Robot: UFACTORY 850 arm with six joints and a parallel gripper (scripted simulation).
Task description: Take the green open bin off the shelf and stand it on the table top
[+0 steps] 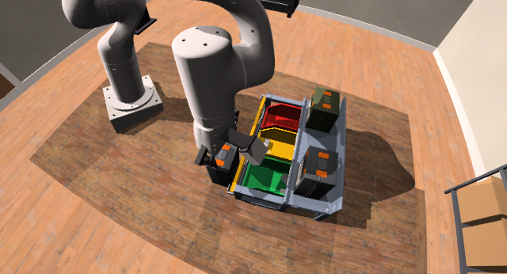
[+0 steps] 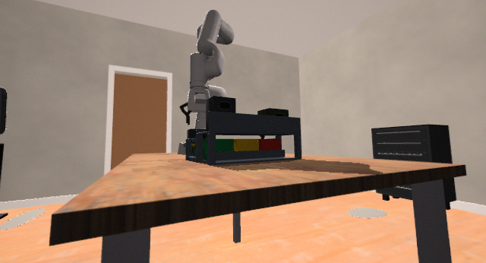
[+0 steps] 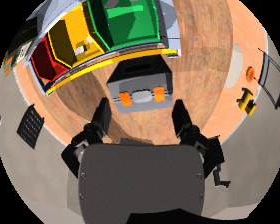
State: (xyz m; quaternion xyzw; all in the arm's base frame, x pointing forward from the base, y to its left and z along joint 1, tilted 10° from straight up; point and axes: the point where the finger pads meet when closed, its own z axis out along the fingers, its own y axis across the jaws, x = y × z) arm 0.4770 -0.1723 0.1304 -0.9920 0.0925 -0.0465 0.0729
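Observation:
The green open bin (image 1: pixel 266 178) sits at the near end of the shelf's (image 1: pixel 293 155) lower level, next to a yellow bin (image 1: pixel 279 143) and a red bin (image 1: pixel 283 116). A loose part lies inside the green bin. In the wrist view the green bin (image 3: pixel 127 16) is ahead of the fingers, its open front towards me. My gripper (image 1: pixel 226 155) is open and empty. It hangs in front of the shelf, above a small dark box with orange latches (image 1: pixel 223 165). In the wrist view that box (image 3: pixel 143 90) lies between and beyond my fingertips.
Two dark boxes with orange latches (image 1: pixel 324 109) (image 1: pixel 318 172) stand on the shelf's top level. The robot base (image 1: pixel 132 104) is bolted to the table to the left. A black cabinet (image 2: pixel 414 149) stands beyond the table, and stacked cardboard boxes (image 1: pixel 481 222) are at the right.

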